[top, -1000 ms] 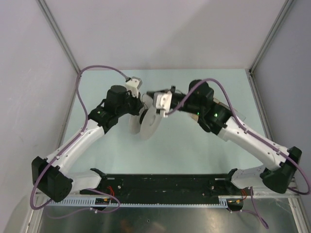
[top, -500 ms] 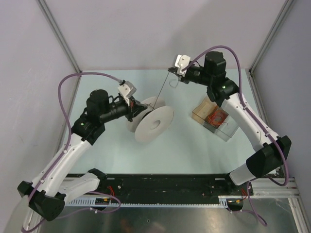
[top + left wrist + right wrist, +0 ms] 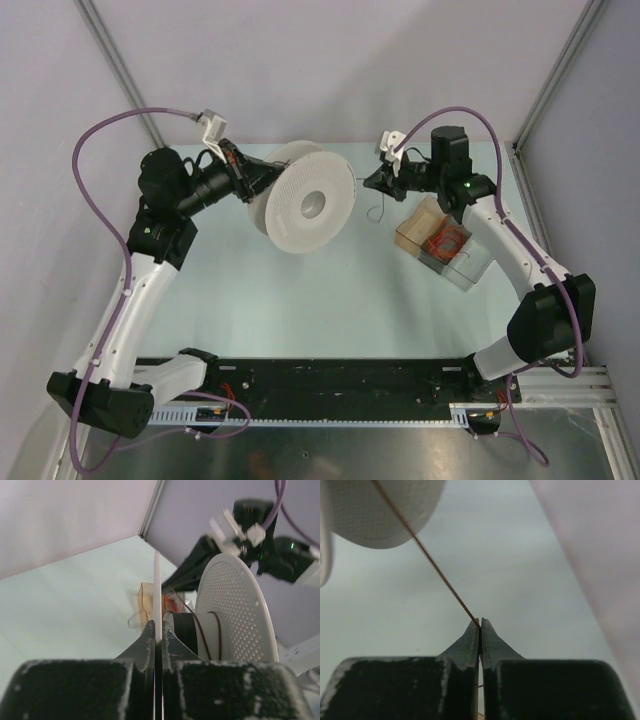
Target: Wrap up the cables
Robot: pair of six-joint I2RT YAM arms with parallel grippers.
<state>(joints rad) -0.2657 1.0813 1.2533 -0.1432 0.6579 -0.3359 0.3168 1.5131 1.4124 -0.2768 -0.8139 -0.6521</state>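
Note:
My left gripper (image 3: 254, 178) is shut on one thin flange (image 3: 157, 595) of the white perforated spool (image 3: 305, 195) and holds it off the table at the back left. The thin dark brown cable (image 3: 218, 634) has a few turns round the spool's hub. It runs taut from the spool (image 3: 380, 510) to my right gripper (image 3: 480, 626). The right gripper (image 3: 373, 181) is shut on the cable (image 3: 427, 557), just right of the spool. A loose curl of cable (image 3: 376, 212) hangs below it.
A clear plastic box (image 3: 440, 245) with a small orange-red wire coil stands on the table under the right forearm. Grey walls close in at the left, back and right. A black rail (image 3: 330, 385) runs along the near edge.
The left arm has lifted the spool toward the back left and turned its face up to the camera. The right gripper has moved nearer and lower, close to the spool, still holding the cable.

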